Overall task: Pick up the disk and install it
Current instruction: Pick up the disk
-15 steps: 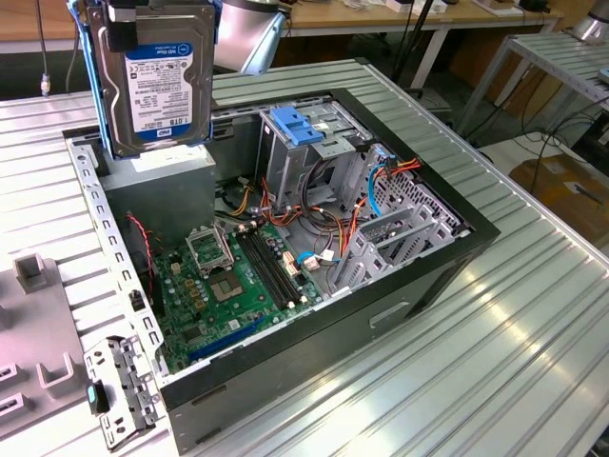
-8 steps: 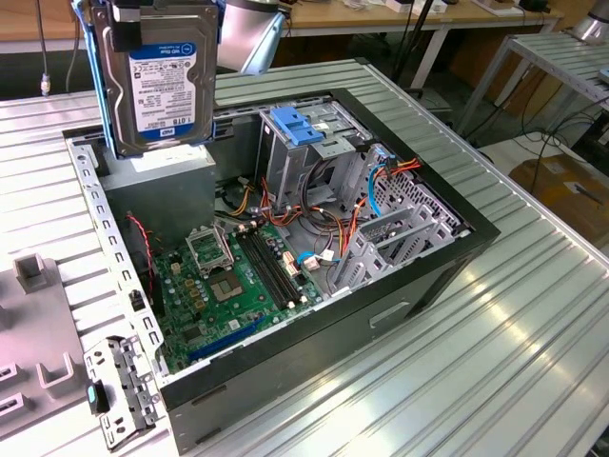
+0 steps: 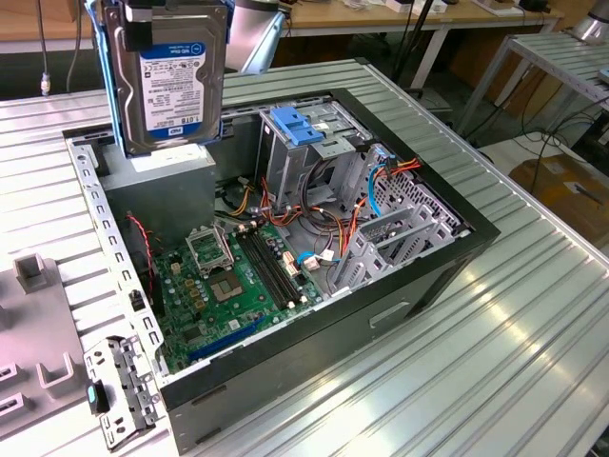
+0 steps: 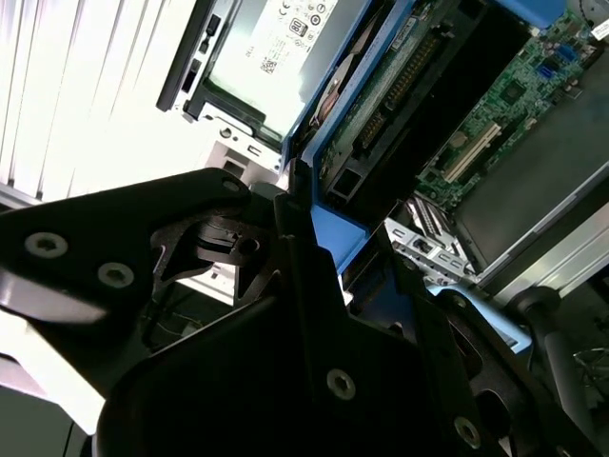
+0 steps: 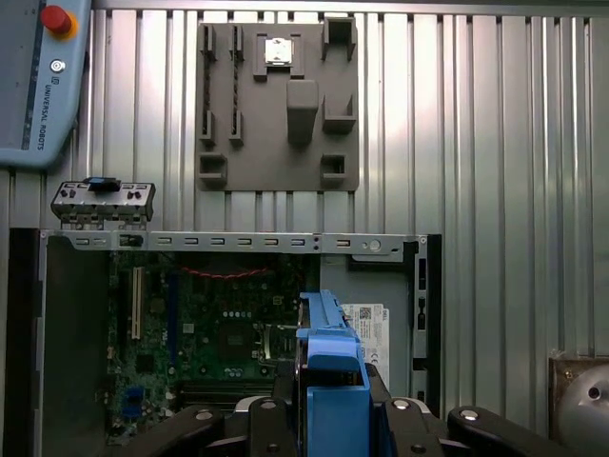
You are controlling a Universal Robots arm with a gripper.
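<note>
The disk is a silver-grey drive with a white-and-blue label in a blue carrier. It hangs upright above the back left corner of the open computer case in the exterior view. My gripper is shut on its upper end. In the first wrist view the disk is seen edge-on between the black fingers, over the case interior. The second wrist view shows the disk's blue carrier clamped in the gripper.
Inside the case lie a green motherboard, a metal drive cage with a blue latch, loose cables and a grey box under the disk. A grey fixture plate, a metal bracket and a teach pendant rest on the ribbed table.
</note>
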